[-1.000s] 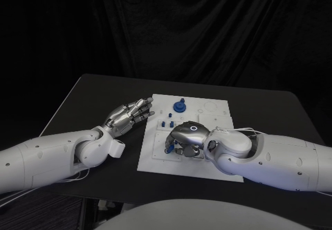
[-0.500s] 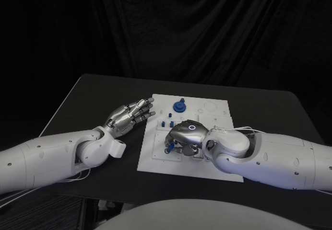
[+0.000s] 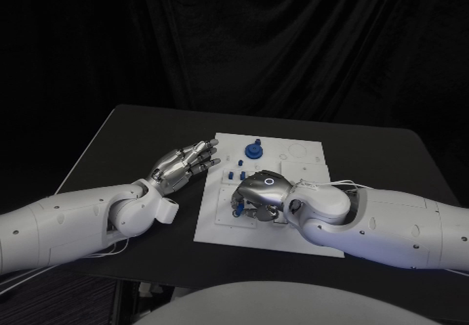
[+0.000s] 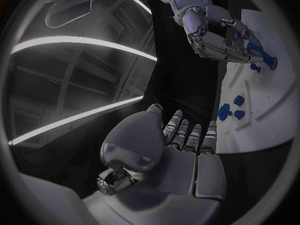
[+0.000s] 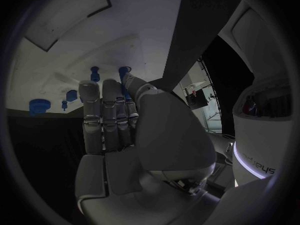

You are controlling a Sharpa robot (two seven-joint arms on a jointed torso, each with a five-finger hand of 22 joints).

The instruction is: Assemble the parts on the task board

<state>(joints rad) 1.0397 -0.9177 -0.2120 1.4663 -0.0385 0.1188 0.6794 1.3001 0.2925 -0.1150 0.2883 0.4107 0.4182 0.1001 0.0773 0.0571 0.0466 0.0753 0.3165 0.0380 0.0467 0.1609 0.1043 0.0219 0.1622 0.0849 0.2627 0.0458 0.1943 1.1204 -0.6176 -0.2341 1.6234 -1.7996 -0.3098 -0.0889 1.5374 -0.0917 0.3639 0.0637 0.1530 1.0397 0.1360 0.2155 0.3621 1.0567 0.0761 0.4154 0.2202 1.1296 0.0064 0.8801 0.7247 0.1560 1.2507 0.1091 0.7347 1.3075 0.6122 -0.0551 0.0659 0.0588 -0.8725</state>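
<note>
The white task board (image 3: pixel 308 152) lies in the middle of the black table. A round blue part (image 3: pixel 254 149) stands near its far edge, with small blue pegs (image 3: pixel 232 175) in front of it. My right hand (image 3: pixel 262 192) is bent down over the board's near left area. Its thumb and a finger pinch a small blue part (image 5: pixel 127 83), which also shows as a blue part (image 3: pixel 238 211) under the fingertips. My left hand (image 3: pixel 185 163) hovers open beside the board's left edge, fingers spread and holding nothing. The left wrist view shows my right hand (image 4: pixel 211 35) on blue pieces (image 4: pixel 251 49).
More blue pegs (image 5: pixel 95 74) and the round blue part (image 5: pixel 38 106) stand ahead of my right hand's fingers. Bare black table (image 3: pixel 127 135) stretches to the left of the board and beyond its right edge.
My right hand has shifted very slightly to the left over the board, still on the blue part. The left hand has stayed where it was.
</note>
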